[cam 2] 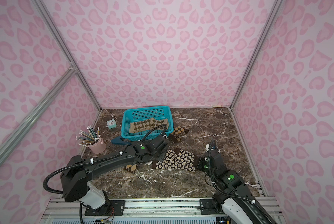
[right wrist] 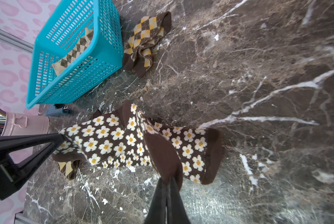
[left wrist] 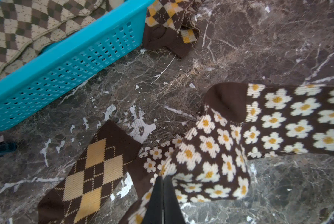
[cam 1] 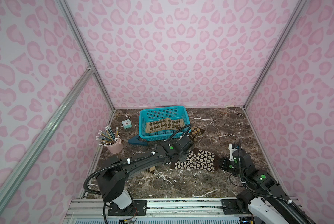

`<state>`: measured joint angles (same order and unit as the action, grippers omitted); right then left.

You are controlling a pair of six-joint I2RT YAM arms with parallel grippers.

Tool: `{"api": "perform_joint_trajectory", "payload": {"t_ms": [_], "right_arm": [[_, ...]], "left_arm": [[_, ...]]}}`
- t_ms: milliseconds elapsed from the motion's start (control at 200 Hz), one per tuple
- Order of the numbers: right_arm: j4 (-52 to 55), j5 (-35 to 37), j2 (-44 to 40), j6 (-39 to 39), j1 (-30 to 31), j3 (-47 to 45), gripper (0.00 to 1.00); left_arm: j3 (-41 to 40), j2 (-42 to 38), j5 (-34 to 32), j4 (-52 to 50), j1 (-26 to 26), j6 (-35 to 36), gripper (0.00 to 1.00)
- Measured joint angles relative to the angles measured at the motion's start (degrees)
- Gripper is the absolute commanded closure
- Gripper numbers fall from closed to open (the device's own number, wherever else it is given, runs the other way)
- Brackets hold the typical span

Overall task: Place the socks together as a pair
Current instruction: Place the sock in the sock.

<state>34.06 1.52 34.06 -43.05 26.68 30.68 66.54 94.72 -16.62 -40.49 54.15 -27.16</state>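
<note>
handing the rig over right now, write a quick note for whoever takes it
Grippers: left gripper shut on one end of the flower sock, right gripper shut on its plain brown end; the sock is held between them.
Under it lies what looks like a second flower sock, flat.
Tan argyle knit sits in the blue basket; one sock or two, cannot tell.
Brown argyles are apart: crumpled brown argyle sock beside the basket, flat brown argyle sock partly under the flower socks.
Done: no pair plainly finished.
Left: lay the flower socks together, then pair the brown argyles.
</note>
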Motion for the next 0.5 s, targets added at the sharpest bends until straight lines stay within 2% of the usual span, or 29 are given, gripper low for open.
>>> {"api": "perform_joint_trajectory", "payload": {"t_ms": [310, 500], "right_arm": [[0.2, 3.3, -1.7, -4.1, 0.6, -5.8, 1.00], [0.3, 5.2, 3.4, -6.1, 1.1, -5.7, 1.00]], "left_arm": [[0.2, 7.1, 3.3, 3.0, -2.0, 4.1, 0.96], [0.3, 11.2, 4.4, 3.9, -2.7, 6.1, 0.97]]}}
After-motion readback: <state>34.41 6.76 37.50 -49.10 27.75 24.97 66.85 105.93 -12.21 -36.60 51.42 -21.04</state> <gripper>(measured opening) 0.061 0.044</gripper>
